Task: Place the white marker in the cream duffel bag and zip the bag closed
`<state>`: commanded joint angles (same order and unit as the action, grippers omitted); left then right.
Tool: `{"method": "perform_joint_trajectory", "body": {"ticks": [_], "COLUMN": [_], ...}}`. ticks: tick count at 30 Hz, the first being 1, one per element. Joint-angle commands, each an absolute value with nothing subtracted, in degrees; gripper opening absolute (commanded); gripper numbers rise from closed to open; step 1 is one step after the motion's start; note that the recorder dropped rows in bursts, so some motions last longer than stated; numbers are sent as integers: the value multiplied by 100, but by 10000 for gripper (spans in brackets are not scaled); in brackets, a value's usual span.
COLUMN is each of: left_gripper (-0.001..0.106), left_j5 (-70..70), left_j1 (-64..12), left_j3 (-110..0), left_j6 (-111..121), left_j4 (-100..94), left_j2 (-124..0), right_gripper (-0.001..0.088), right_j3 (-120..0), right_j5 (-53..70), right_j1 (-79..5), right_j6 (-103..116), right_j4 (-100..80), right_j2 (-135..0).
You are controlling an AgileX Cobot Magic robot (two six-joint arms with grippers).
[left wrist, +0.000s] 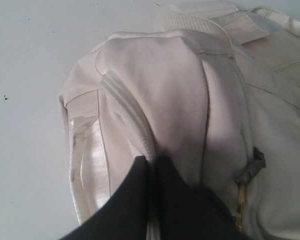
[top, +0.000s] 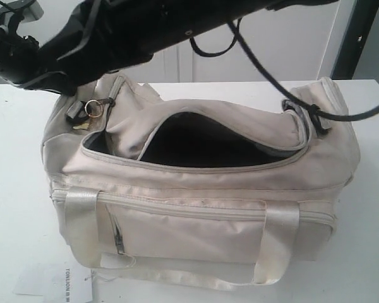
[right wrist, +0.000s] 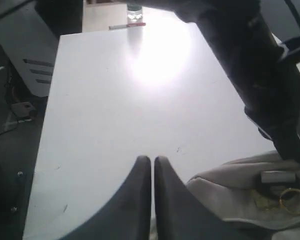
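The cream duffel bag [top: 202,208] stands on the white table with its curved top flap unzipped and its dark inside [top: 202,144] showing. A thin reddish stick lies far off near the glass in my right wrist view. My left gripper [left wrist: 153,159] is shut on the bag's end, with a strip of the cream zipper edge [left wrist: 130,115] pinched between its fingers. My right gripper [right wrist: 152,159] is shut just above that same end of the bag [right wrist: 230,185], and nothing shows between its tips. In the exterior view both black arms [top: 82,44] overlap above the bag's left end.
A gold key ring [top: 95,108] hangs at the bag's left end. A printed white paper sheet [top: 69,287] lies at the table's front left. Black cables [top: 259,69] loop over the bag's right end. A glass [right wrist: 134,10] stands far off.
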<state>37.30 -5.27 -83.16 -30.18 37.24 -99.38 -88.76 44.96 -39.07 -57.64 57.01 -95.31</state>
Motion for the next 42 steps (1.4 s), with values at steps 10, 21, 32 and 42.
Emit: {"method": "perform_joint_trajectory", "body": {"ticks": [10, 21, 32, 42], "left_gripper": [5, 5, 5, 5], "left_j5": [3719, 3759, 3771, 3771], "left_j1": [-527, -527, -527, -527], "left_j3": [-8316, -8306, -8306, -8306], "left_j6": [-3018, -2784, -2681, -2734], "left_j4": [3724, 3724, 3869, 3870], "left_j2": [-9938, -9938, -9938, -9938], "right_gripper": [71, 600, 600, 594], "right_j3": [-10447, -10748, -10748, -10748], "right_j5": [4710, 4374, 3316, 3328], "right_j1": [-4164, -4291, -4291, -4280], "right_j6": [-3847, -2561, -1483, -1472], "right_j4": [2906, 1870, 1725, 1768], "right_j2": [-10752, -11636, -11852, -12085]}}
